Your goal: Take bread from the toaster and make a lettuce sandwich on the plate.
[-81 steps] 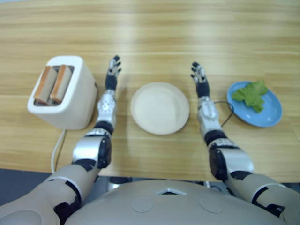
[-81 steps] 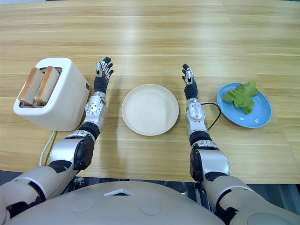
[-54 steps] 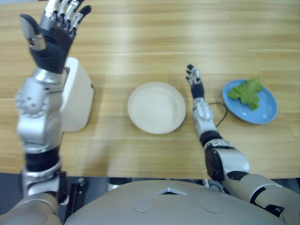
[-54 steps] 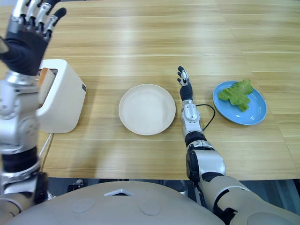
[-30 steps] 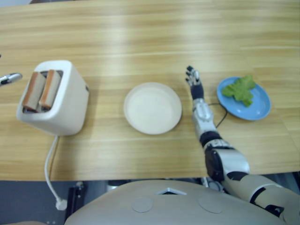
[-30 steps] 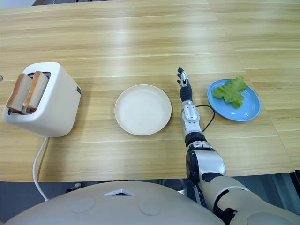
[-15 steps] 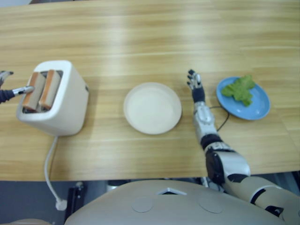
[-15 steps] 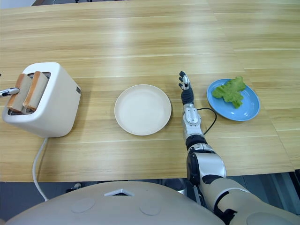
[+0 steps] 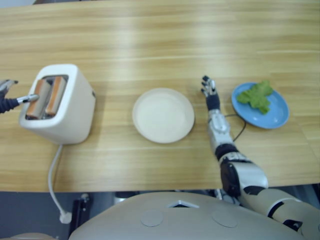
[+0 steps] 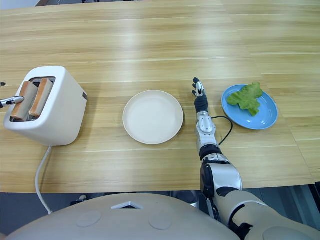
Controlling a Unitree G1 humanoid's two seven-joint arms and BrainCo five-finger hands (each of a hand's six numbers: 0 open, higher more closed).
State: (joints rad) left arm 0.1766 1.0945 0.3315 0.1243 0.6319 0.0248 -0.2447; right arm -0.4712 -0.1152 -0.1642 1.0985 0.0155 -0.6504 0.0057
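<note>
With the left hand [image 9: 7, 101] at the toaster [image 9: 70, 116]
The left hand is touching the outer bread slice [image 9: 35, 97] standing in the toaster; it is not gripping. The right hand [image 10: 199, 93] is hovering empty between plate [image 10: 153, 117] and lettuce [image 10: 244, 95].

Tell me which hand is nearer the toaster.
Left. The left hand is at the toaster, on its left; the right hand hovers to the right of the plate, near the blue dish.

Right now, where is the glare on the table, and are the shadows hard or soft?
Left eye view: a pale sheen runs across the far table, brightest near the middle. Right eye view: the same sheen; the toaster and plate cast only faint, soft shadows.
</note>
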